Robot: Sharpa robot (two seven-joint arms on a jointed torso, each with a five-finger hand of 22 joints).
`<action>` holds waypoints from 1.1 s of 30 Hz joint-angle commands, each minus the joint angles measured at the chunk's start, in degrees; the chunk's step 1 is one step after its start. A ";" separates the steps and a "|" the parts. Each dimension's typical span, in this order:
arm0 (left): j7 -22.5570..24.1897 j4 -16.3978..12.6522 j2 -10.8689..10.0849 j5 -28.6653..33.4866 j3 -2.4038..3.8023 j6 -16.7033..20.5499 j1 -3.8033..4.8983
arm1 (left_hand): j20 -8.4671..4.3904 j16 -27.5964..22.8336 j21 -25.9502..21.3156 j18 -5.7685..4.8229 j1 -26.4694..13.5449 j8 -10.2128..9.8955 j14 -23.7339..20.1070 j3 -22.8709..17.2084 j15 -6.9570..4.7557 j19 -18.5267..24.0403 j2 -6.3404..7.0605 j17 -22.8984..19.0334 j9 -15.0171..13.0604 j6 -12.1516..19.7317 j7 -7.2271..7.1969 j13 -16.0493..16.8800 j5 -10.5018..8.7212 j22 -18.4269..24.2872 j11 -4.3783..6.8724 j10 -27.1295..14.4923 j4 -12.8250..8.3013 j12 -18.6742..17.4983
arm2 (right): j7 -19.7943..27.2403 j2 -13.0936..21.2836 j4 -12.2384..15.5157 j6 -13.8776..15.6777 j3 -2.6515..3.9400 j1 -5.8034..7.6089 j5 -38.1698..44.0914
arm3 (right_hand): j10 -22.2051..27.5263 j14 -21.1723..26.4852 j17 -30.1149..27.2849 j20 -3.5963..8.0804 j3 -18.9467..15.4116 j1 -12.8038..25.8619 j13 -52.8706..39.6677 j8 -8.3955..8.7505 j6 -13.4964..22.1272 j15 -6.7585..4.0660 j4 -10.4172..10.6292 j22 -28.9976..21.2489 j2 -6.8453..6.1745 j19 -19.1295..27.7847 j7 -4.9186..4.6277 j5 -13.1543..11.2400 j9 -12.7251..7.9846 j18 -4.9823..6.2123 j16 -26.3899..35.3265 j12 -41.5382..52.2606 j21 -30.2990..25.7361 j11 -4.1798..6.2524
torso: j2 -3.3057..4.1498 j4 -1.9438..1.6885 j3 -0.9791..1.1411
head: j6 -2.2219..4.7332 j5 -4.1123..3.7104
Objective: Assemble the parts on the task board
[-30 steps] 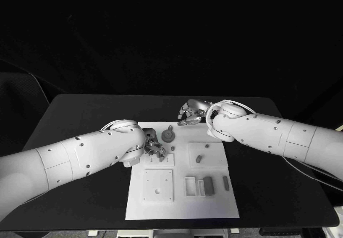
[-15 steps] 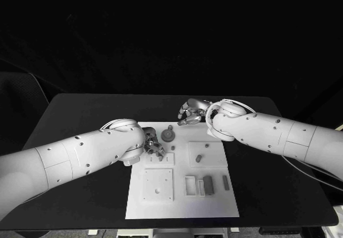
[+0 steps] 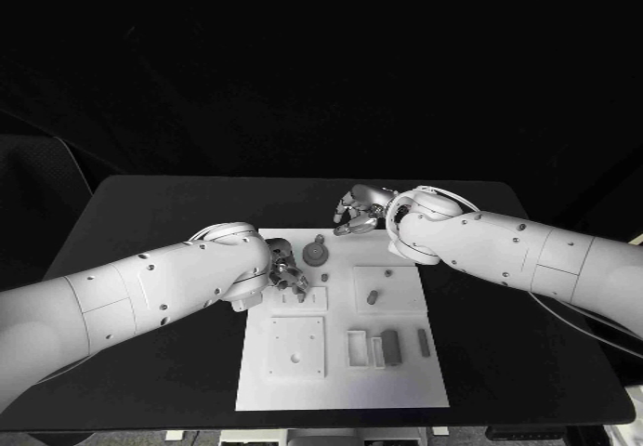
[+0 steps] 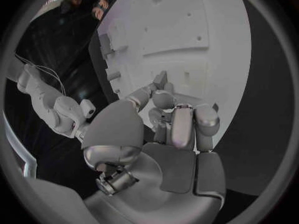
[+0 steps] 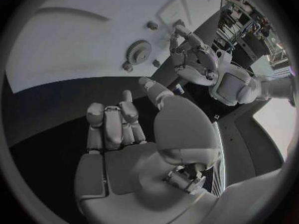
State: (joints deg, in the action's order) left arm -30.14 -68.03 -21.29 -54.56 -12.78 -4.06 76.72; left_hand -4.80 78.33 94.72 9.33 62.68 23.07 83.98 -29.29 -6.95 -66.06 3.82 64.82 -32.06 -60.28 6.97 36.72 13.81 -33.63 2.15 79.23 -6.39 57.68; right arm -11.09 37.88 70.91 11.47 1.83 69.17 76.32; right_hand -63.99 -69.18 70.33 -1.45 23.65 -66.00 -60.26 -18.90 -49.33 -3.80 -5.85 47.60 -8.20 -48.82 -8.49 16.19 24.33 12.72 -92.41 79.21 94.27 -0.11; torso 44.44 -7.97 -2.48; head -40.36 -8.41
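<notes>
Black table [image 3: 161,223], white task board [image 3: 402,381].

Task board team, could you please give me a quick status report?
Left hand over the task board, grasp unclear. Right hand curled, holding nothing, beyond the board's far edge. Gear between them, nothing blocking.

Black bench [image 3: 148,223], dark matte top, corners rounded at the far side. White task board [image 3: 342,395] lies flat on it, about mid-bench, long side running from the near edge toward the far side, near end close to the bench's front edge. Bare black bench surface shows on both sides of the board and beyond its far end
</notes>
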 commanded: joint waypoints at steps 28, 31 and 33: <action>-0.28 -0.42 0.10 1.97 -0.21 -2.23 -0.34 | 0.39 2.07 6.78 5.66 0.77 -1.73 0.40 0.67 -0.19 -0.54 1.73 -0.48 0.52 -2.79 0.73 -1.15 0.36 -0.67 0.22 1.12 0.59 0.50 | 0.10 0.09 0.07 -0.64 0.02 -0.01 0.44 | -0.20 -0.03 -0.04 -0.04 -0.03 0.95 0.12 -0.10 -0.35 -0.24 0.45 -0.11 0.12 0.27 -0.91 0.33 -0.10 0.85 -0.28 0.06 0.12 0.15 | 0.00 -0.03 -0.04 | -0.33 -0.02; -0.16 -0.27 0.08 2.00 -0.21 -1.67 -0.34 | 0.49 2.15 6.55 5.67 -3.14 -2.50 0.26 2.97 -0.19 -0.47 2.19 -0.85 0.86 -2.46 0.84 -1.43 0.22 -0.65 0.17 0.96 2.13 0.54 | 0.11 0.09 0.05 -0.70 0.02 -0.01 0.44 | -0.21 -0.01 -0.06 -0.04 -0.03 0.99 0.12 -0.10 -0.35 -0.24 0.47 -0.11 0.11 0.27 -0.91 0.33 -0.10 0.85 -0.28 0.06 0.12 0.15 | 0.01 -0.01 -0.05 | -0.33 -0.02; -0.09 -0.18 0.08 2.00 -0.21 -1.39 -0.34 | 0.51 2.18 6.41 5.67 -5.16 -2.82 0.18 3.96 -0.19 -0.41 2.28 -1.07 1.02 -2.40 0.85 -1.58 0.30 -0.62 0.16 0.84 2.94 0.56 | 0.13 0.09 0.05 -0.73 0.02 -0.01 0.44 | -0.21 0.02 -0.09 -0.04 -0.03 1.00 0.13 -0.10 -0.35 -0.24 0.48 -0.11 0.11 0.26 -0.91 0.33 -0.10 0.85 -0.27 0.06 0.13 0.15 | 0.01 0.01 -0.06 | -0.32 -0.01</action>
State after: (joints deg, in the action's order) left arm -30.45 -68.02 -21.41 -53.30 -12.89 -4.36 76.63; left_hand -4.59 80.28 94.72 9.86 59.08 20.41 84.16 -25.73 -6.95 -66.25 5.42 63.77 -31.03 -61.84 6.66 35.16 14.46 -34.26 2.36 80.28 -3.56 57.91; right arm -11.11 37.97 70.93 11.45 1.83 69.17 76.31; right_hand -63.98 -69.30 70.31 -1.44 23.48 -65.53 -60.20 -18.91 -49.23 -3.68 -5.68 47.55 -8.22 -48.82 -8.58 16.19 24.28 12.45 -92.41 79.21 94.27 -0.12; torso 44.44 -8.00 -2.54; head -40.69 -8.44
